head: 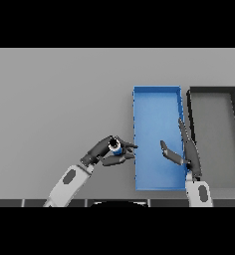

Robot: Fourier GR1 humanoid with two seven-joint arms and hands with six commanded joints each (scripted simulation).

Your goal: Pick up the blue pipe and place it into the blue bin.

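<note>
A short blue pipe (116, 147) with a dark open end sits between the fingers and thumb of my left hand (103, 150), which is shut on it. The hand holds it just left of the blue bin (157, 97), near the bin's left wall. The blue bin is a long rectangular tray lying in the middle right of the table. My right hand (188, 148) is open, its fingers straight, and hovers over the bin's right wall with the thumb reaching over the bin's floor.
A dark grey bin (212, 91) of similar shape stands directly to the right of the blue one. The grey table (59, 99) stretches to the left and behind.
</note>
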